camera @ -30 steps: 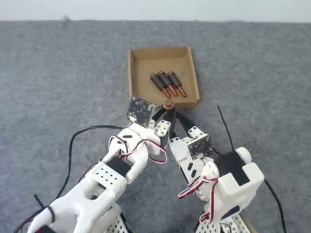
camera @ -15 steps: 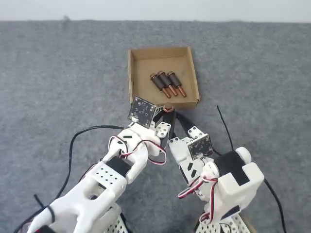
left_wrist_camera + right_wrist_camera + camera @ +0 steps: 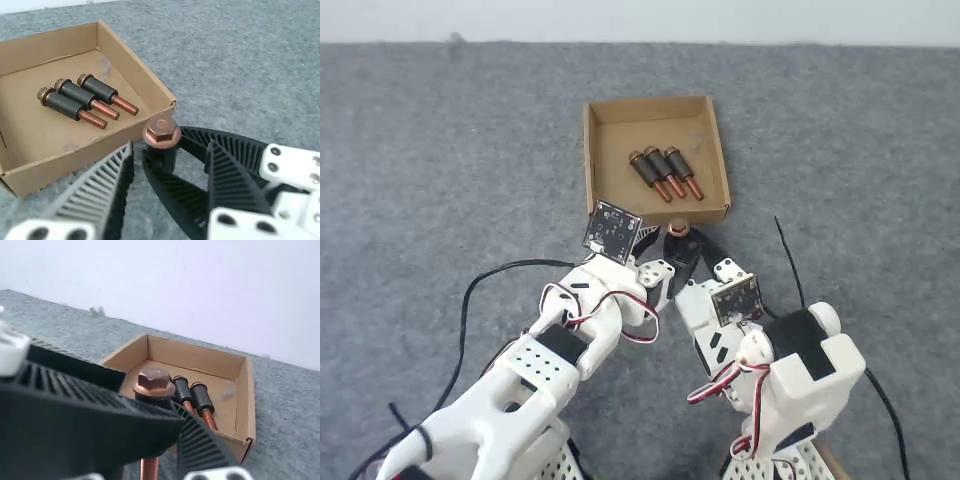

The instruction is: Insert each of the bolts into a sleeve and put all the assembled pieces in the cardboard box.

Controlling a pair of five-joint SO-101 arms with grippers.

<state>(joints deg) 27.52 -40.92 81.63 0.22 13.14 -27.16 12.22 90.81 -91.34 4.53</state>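
While the left gripper [image 3: 170, 144] gapes wide, the right gripper [image 3: 684, 250] is clamped on a black cylindrical sleeve [image 3: 163, 159] with a copper hex-head bolt [image 3: 154, 381] seated in it.

From where I stand, that piece is upright, head on top, its threaded end poking out below the fingers, just outside the near wall of the open brown cardboard box [image 3: 620, 140]. The left gripper's spread fingers sit close beside it, not closed on it. Three sleeved copper bolts [image 3: 665, 174] lie side by side on the box floor. The box rests on a grey carpeted table [image 3: 440, 160].
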